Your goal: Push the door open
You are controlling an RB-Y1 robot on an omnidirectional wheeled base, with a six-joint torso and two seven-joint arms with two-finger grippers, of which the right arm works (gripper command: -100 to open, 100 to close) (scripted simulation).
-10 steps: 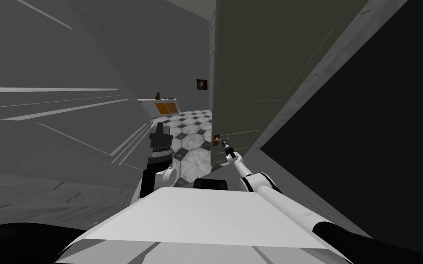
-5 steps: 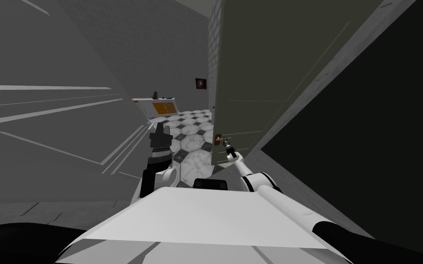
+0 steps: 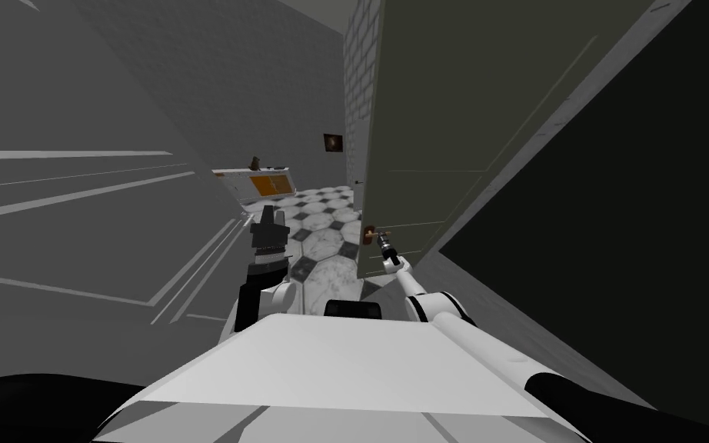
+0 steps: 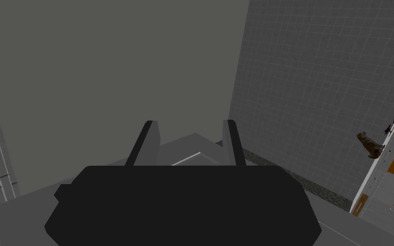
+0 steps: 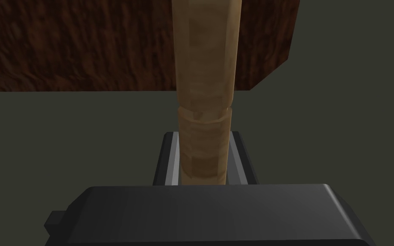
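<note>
Where the grey wall with pale trim lines (image 3: 76, 192) splays out on the left, the left gripper (image 3: 268, 224) hangs just beside it, raised over the near end of the floor and pointing ahead. Its two dark grey fingers (image 4: 148, 139) stand wide apart with nothing between them. Beyond it, against the far grey tiled wall (image 3: 268, 92), stands a low white cabinet with an orange front panel (image 3: 257, 184), and a small brown figure (image 4: 369, 144) sits on its top. A floor of black-and-white hexagonal marble tiles (image 3: 322, 231) runs from the cabinet back towards the robot. A small dark framed picture (image 3: 333, 141) hangs on the far wall, just left of the door's edge.

To the right of the tiles, the tall, flat, olive-grey door (image 3: 437, 115) stands ajar, with its free edge next to the tiled floor. Low on that edge is a dark brown, wood-grained backplate (image 5: 85, 42), and a tan, rounded lever handle (image 5: 202, 85) sticks out from it. The right gripper (image 3: 382, 240) is stretched forward to the handle. Its fingers (image 5: 169, 158) are narrowed onto the lever, pressing it from both sides near its end. Right of the door comes a pale grey door frame (image 3: 514, 154), and past that a black area (image 3: 622, 231).
</note>
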